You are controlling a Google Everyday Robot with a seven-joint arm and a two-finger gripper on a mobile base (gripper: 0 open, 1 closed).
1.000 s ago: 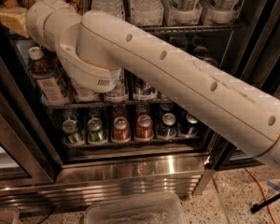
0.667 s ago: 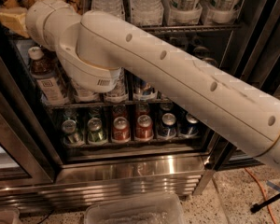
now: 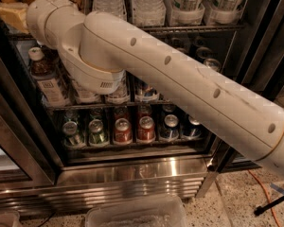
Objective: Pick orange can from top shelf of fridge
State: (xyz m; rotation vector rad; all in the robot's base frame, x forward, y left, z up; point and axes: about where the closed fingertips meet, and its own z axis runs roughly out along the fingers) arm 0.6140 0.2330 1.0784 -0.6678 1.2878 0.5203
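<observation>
Arm point(image 3: 180, 89) reaches from the lower right up to the left end of the top shelf point(image 3: 194, 28) of the fridge point(image 3: 132, 171). Its end effector point(image 3: 8, 14) sits at the upper left edge; it is shut, but whether it is holding anything cannot be told. The orange can cannot be picked out, since the arm covers that end of the shelf.
</observation>
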